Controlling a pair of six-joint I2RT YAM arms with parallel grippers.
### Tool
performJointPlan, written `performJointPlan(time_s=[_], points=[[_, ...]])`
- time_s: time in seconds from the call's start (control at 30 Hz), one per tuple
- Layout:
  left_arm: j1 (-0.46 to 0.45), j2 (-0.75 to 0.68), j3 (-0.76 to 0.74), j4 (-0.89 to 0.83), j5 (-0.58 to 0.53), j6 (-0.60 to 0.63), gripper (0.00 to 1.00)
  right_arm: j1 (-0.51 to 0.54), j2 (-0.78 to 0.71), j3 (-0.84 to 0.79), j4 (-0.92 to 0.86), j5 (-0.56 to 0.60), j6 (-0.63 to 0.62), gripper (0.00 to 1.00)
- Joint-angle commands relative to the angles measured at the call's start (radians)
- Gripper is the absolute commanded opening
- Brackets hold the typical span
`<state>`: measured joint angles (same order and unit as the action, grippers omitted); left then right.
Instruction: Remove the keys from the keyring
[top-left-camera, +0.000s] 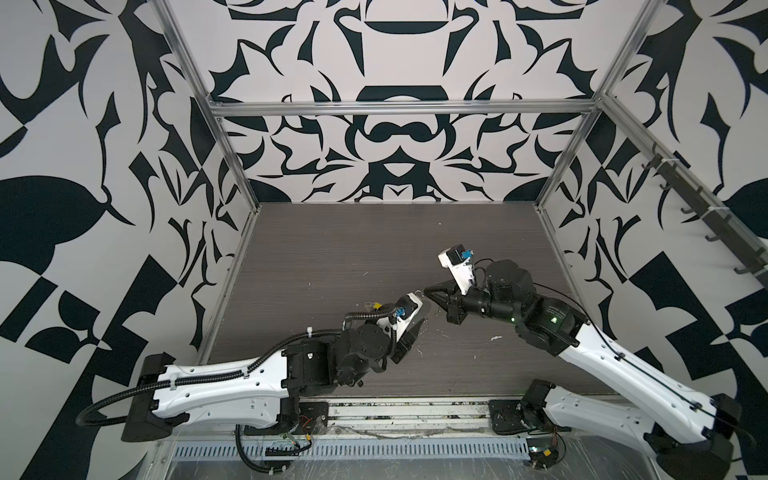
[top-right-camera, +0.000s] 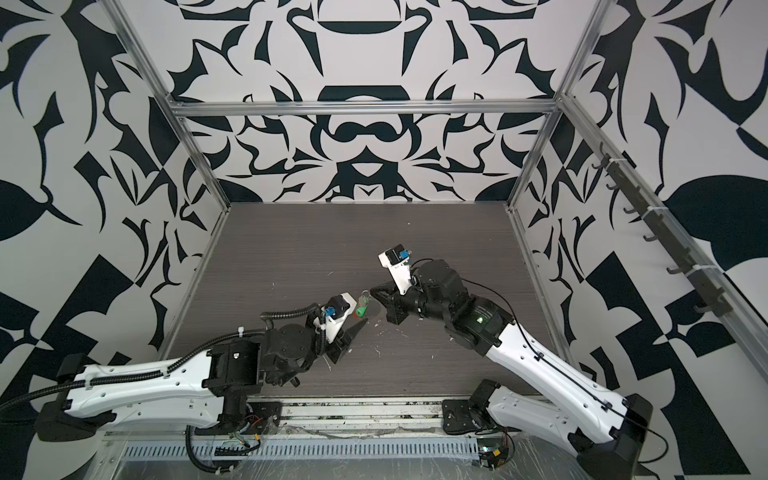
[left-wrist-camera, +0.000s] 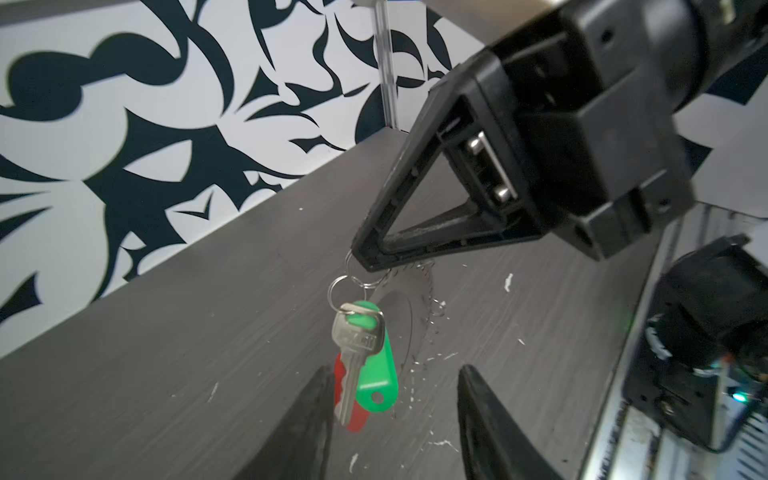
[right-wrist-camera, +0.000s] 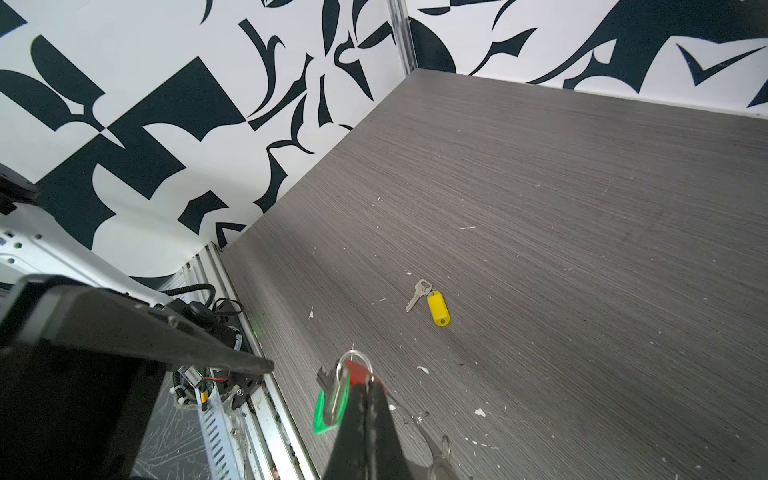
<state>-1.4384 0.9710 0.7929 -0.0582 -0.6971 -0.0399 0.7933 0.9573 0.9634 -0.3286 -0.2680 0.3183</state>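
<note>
Green-tagged key (left-wrist-camera: 356, 357) hung blade-down off the keyring (left-wrist-camera: 348, 259), long axis running top to bottom in the lower middle of the left wrist frame. The ring's red tag (left-wrist-camera: 352, 417) showed just behind the blade. Key sat in the gap of my left gripper (left-wrist-camera: 395, 370), near the left-of-frame finger (left-wrist-camera: 307, 419) and well off the other one. Touching that finger or not: couldn't tell. That gripper was partly open, holding nothing, fingers either side of the key's lower end. My left arm was the nearer one for a pull.

My right gripper (left-wrist-camera: 361, 259) was above the key in that frame, jaws closed tight on the keyring wire, holding it clear of the table (right-wrist-camera: 540, 187). Same pinch showed at the bottom of the right wrist view.

Yellow-tagged key (right-wrist-camera: 432, 301) lay flat on the table mid-frame in the right wrist view, already off the ring, well apart from both grippers.
</note>
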Motion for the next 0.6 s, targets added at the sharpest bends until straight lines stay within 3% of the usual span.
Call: performJointPlan(time_s=[0.0, 0.1, 0.17, 0.57], points=[[-0.026, 0.018, -0.015, 0.125, -0.131, 0.096, 0.53, -0.002, -0.008, 0.045, 0.055, 0.006, 0.012, 0.0], [-0.046, 0.05, -0.015, 0.138, -0.169, 0.138, 0.55, -0.002, -0.009, 0.049, 0.056, 0.002, 0.01, 0.0], [-0.057, 0.084, -0.009, 0.143, -0.22, 0.177, 0.7, -0.003, -0.009, 0.051, 0.057, -0.008, 0.009, 0.0], [-0.065, 0.196, -0.002, 0.223, -0.432, 0.312, 0.68, -0.002, -0.012, 0.061, 0.051, -0.027, 0.004, 0.0]])
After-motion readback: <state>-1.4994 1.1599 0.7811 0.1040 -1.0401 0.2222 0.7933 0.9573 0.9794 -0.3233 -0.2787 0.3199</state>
